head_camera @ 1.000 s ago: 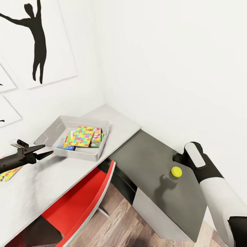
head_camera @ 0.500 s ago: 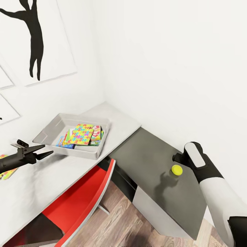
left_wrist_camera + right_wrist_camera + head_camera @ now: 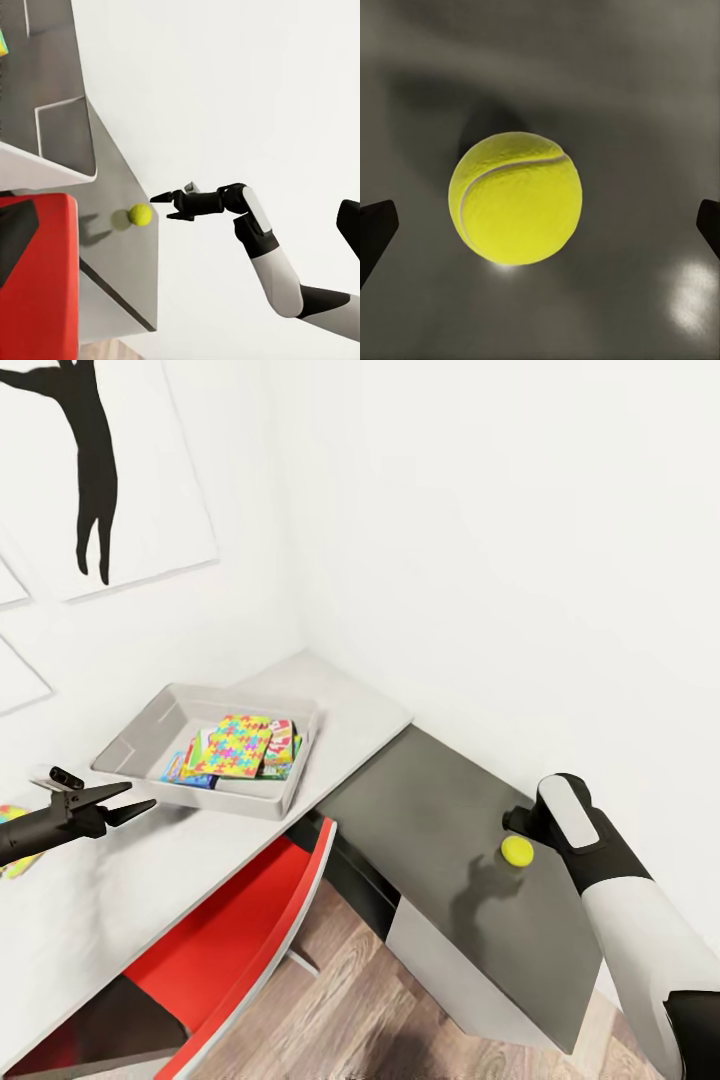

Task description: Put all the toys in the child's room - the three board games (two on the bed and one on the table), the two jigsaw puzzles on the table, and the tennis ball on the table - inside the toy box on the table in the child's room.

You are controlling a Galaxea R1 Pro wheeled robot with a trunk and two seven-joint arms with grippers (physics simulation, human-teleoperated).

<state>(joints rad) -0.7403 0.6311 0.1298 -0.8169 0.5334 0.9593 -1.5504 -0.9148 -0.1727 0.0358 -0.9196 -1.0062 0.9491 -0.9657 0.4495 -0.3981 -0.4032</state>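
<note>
Overall, little has altered in the last second apart from the viewpoint: the whole head view has drifted, so the wall picture (image 3: 90,470) and the toy box (image 3: 140,735) sit slightly higher and further left in frame than before. That is camera movement, not movement of the objects.

The tennis ball (image 3: 517,850) lies on the dark, lower section of the desk (image 3: 440,830), at the right of the scene and well apart from the toy box. Relative to the right claw (image 3: 166,207) it has shifted slightly. The left wrist view shows that claw coming in from the right with its tips just short of the ball. From the right wrist camera, the ball (image 3: 515,197) sits centred between two fingertips (image 3: 375,229) set wide, with clear gaps either side; no contact is evident.

The left claw (image 3: 125,803) hovers over the light section of the desk, near the toy box's near wall, jaws parted and carrying nothing. Colourful flat boxes (image 3: 238,748) already lie inside the toy box. A further colourful item (image 3: 12,840) shows at the far left edge, outside the box.

Judgement: the ball pick-up is aligned but not yet closed. A round ball on a hard surface may roll if touched unevenly.
</note>
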